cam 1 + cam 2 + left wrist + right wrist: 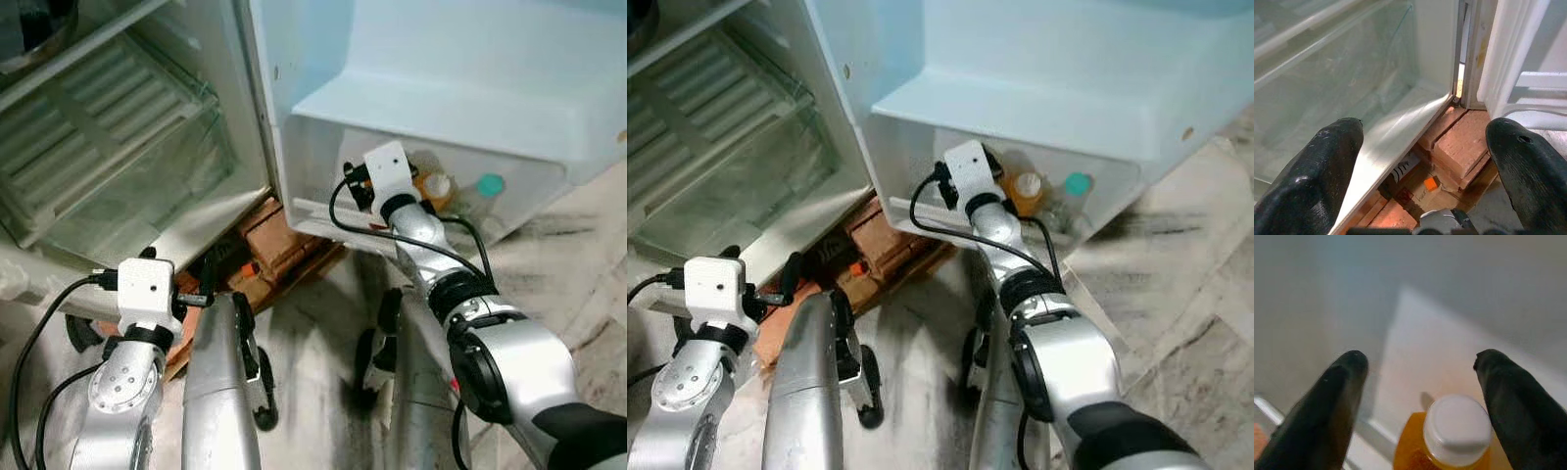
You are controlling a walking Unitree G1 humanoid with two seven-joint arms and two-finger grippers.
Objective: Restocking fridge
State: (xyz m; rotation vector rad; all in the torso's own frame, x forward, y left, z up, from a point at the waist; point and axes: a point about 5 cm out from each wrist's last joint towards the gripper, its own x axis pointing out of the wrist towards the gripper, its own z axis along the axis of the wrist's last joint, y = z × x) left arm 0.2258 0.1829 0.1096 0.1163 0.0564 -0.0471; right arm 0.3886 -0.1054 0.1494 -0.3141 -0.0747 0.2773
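Note:
An orange bottle (1445, 445) with a white cap stands in the bottom shelf (315, 210) of the open fridge door. Beside it is a clear bottle with a teal cap (488, 185). My right gripper (1420, 360) reaches into that shelf and is open, its fingers (1334, 396) spread to either side just above the white cap, not touching it. My left gripper (1425, 127) hangs low in front of the fridge's bottom edge, open with nothing between its fingers.
The fridge body holds a clear crisper drawer (147, 166) under a glass shelf. Red-brown bricks (279, 240) prop up the fridge at floor level. Marbled floor (578, 255) lies to the right of the door.

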